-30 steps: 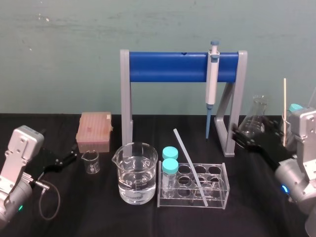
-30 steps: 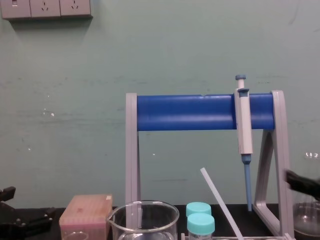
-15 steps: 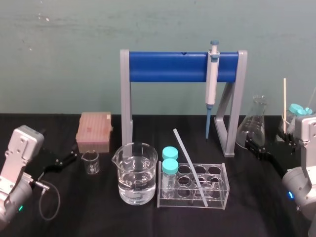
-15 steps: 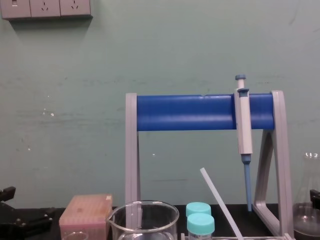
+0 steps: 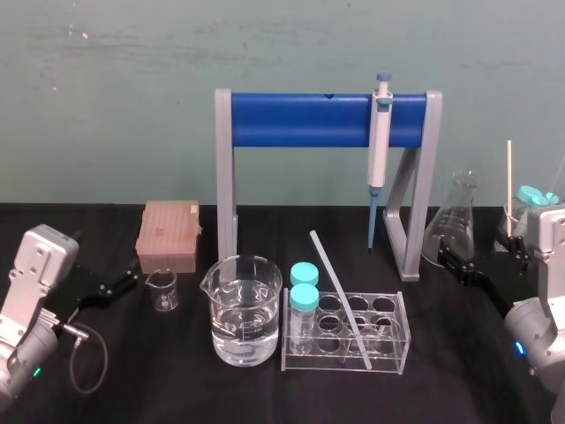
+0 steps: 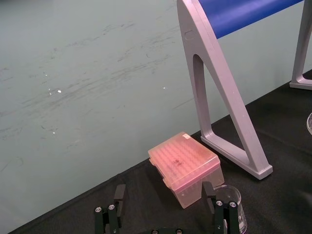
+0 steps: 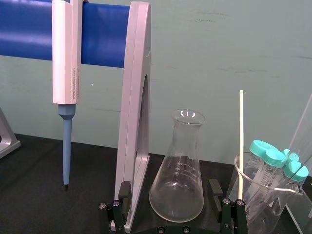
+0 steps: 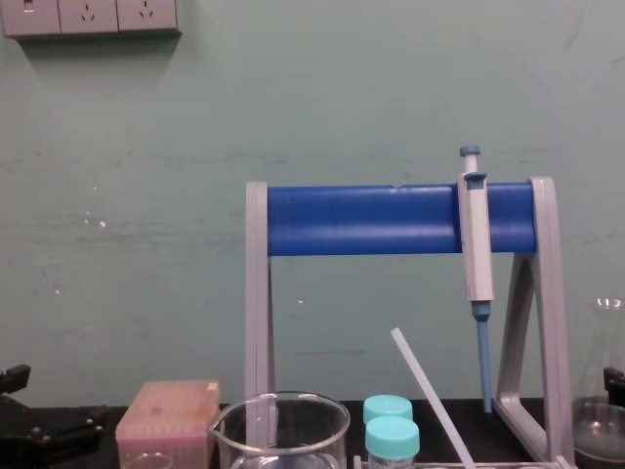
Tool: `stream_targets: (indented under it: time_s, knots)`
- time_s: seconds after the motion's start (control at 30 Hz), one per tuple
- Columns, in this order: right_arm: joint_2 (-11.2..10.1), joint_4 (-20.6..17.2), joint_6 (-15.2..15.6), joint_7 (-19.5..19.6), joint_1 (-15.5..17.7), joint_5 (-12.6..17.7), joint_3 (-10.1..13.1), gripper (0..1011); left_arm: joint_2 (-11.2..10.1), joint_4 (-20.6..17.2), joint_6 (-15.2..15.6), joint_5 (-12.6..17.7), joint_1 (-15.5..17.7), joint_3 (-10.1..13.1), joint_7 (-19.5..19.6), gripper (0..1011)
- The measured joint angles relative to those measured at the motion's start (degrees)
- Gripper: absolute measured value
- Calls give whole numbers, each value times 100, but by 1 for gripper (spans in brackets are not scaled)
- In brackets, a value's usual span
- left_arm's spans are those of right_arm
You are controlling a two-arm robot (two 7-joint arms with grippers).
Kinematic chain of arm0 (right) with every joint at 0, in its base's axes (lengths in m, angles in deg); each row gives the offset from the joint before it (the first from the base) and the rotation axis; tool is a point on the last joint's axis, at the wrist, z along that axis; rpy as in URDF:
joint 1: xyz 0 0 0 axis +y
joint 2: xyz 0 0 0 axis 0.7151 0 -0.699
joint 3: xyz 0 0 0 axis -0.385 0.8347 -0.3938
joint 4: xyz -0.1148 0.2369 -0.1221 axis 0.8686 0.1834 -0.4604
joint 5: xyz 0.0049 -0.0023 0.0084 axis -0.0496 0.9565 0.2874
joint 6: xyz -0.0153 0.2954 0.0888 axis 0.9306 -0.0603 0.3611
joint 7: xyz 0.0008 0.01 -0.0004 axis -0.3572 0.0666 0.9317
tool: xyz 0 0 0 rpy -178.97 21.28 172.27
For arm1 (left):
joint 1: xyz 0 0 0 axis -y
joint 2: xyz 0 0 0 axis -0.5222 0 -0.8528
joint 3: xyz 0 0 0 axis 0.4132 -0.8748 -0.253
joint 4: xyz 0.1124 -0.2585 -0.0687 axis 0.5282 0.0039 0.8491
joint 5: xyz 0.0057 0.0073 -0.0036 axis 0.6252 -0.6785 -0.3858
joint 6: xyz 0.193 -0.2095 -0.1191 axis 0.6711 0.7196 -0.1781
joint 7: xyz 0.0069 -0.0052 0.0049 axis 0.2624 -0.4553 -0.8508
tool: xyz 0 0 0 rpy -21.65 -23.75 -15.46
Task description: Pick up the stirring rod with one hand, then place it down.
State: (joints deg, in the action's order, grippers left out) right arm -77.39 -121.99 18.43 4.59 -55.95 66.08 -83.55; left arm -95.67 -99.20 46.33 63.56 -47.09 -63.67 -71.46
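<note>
White stirring rod (image 5: 340, 299) leans in rack (image 5: 397, 350) beside beaker (image 5: 245, 311).

The head view looks down over the whole table (image 5: 459, 371). The low chest view faces the wall (image 8: 195, 195) level-on, sharing the blue-barred stand (image 5: 300, 121) at centre frame. Both wrist views sit close and low, facing the wall.

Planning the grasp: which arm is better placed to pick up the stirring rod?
Probably right: the right pincer, open, sits nearer the stirring rod in the rack; the large beaker blocks the left pincer.
</note>
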Motion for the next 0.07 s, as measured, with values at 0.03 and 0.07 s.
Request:
stream_targets:
  time_s: [0.03, 0.07]
  knots:
    - [0, 0, -1, -1, 0, 0, 0, 1003, 0, 0, 0, 0, 0, 0, 0, 1000]
    - [-1, 0, -2, -3, -1, 1, -1, 1003, 0, 0, 0, 0, 0, 0, 0, 1000]
